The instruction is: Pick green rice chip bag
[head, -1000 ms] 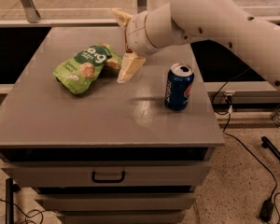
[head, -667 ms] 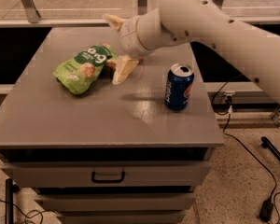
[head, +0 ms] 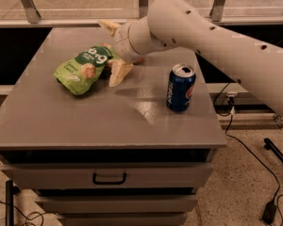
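Camera view: I see the pincer [head: 109, 52] spread wide, seemingly empty, at the green rice chip bag [head: 82, 69]'s right edge; blue can [head: 180, 87] well apart.

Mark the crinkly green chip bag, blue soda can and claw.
Crinkly green chip bag [head: 82, 68]: camera view, front.
Blue soda can [head: 180, 89]: camera view, side.
Claw [head: 112, 49]: camera view, between fingertips, at bag's right end.

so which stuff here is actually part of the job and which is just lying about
Part of the job: crinkly light-green rice chip bag, lying flat; cream two-finger gripper at the bag's right end, jaws open.

Just lying about: blue metal soda can, upright, apart from the bag on its right; grey drawer cabinet underneath.
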You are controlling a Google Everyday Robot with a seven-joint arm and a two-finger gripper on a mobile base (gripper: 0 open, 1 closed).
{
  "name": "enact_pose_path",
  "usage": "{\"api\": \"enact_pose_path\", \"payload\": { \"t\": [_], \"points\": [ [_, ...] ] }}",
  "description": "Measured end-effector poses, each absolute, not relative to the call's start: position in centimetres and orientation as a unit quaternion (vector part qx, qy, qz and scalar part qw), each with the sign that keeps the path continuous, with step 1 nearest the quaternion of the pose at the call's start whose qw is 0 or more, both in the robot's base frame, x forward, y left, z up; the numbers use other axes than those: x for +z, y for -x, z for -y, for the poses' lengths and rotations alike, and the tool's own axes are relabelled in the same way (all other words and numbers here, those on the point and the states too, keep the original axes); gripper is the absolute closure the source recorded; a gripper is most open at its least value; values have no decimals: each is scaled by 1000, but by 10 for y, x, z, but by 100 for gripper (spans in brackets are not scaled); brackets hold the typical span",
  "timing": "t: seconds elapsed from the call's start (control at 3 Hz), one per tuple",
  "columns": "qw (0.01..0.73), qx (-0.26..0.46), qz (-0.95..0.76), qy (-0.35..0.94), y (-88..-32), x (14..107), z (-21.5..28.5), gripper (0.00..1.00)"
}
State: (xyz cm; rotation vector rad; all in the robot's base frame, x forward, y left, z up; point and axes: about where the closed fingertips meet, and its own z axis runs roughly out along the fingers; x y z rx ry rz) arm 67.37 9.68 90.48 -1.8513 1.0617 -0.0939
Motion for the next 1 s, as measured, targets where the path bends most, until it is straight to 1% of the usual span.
{"api": "enact_pose_path", "payload": {
  "t": [1.0],
  "points": [
    [472, -52, -446, 759, -696, 884, -105, 0]
  ]
}}
